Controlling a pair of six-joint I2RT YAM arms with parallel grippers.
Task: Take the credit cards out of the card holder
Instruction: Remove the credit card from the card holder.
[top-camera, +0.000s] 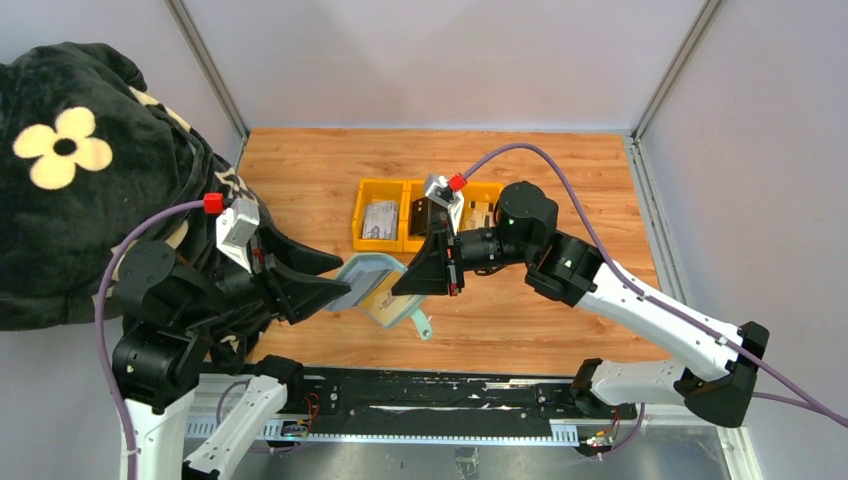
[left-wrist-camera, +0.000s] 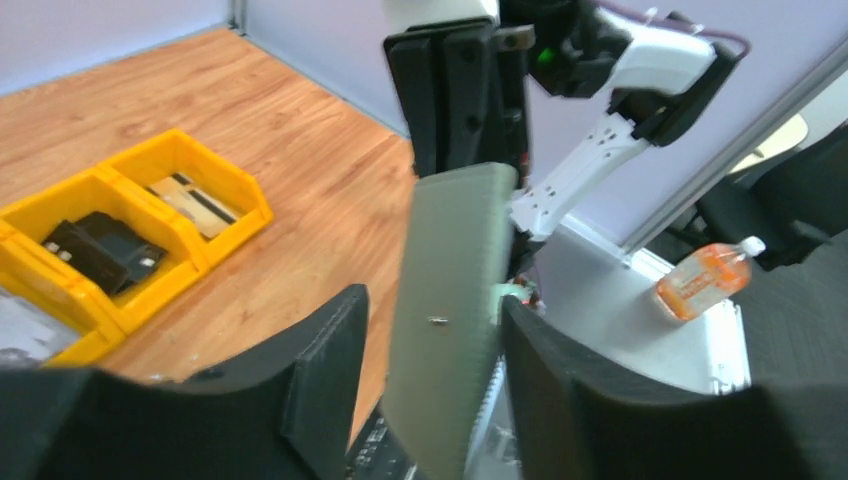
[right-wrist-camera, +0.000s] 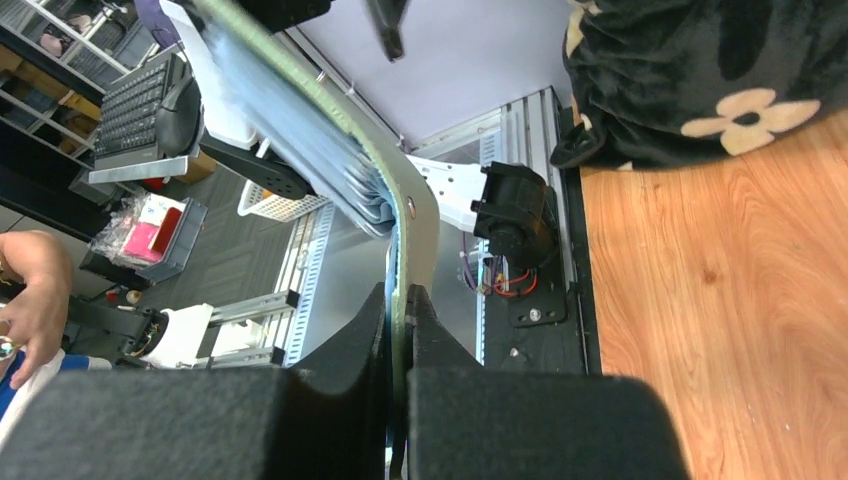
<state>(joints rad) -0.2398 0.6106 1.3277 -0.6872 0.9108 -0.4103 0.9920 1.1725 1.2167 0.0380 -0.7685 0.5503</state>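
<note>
The sage-green card holder (top-camera: 372, 283) hangs open above the table between my two grippers, pale grey-blue inside, with a tan patch in its right half and its snap tab hanging down. My right gripper (top-camera: 408, 278) is shut on the holder's edge (right-wrist-camera: 398, 215), which runs thin between the fingers (right-wrist-camera: 400, 292). My left gripper (top-camera: 335, 290) is open, its fingers either side of the holder's green flap (left-wrist-camera: 450, 320). A silver-grey card (top-camera: 380, 220), a black card (left-wrist-camera: 100, 250) and a beige card (left-wrist-camera: 195, 200) each lie in one compartment of the tray.
The yellow three-part tray (top-camera: 358, 215) stands at the table's middle back, just behind the right wrist. A black cloth with pale flowers (top-camera: 60, 150) bulks at the left behind the left arm. Grey walls enclose the table. An orange bottle (left-wrist-camera: 705, 280) lies off the table.
</note>
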